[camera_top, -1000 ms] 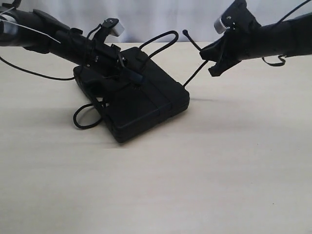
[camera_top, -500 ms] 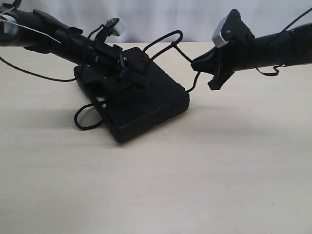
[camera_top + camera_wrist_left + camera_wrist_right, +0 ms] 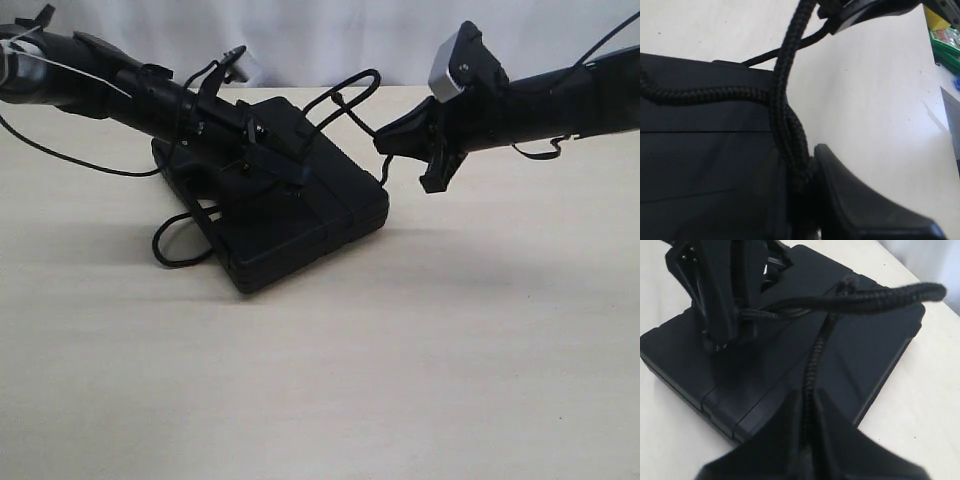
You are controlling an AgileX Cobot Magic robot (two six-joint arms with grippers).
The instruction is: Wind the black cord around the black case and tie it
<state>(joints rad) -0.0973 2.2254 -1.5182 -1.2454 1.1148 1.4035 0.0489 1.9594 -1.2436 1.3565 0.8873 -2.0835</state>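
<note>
Closing in: right gripper [image 3: 385,143], jaws pinched on the thin matte braided black cord [image 3: 350,85], has travelled from well clear of the flat rectangular ribbed plastic black case [image 3: 300,215] to just beside its far corner. The held strand's free end now sticks out toward a loop above the lid. Left gripper [image 3: 287,165], over the lid, clamps the crossed strands. Judged: wrap made, knot being formed. Case lies on a pale wood-grain table [image 3: 420,350]; white curtain [image 3: 330,35] behind.
</note>
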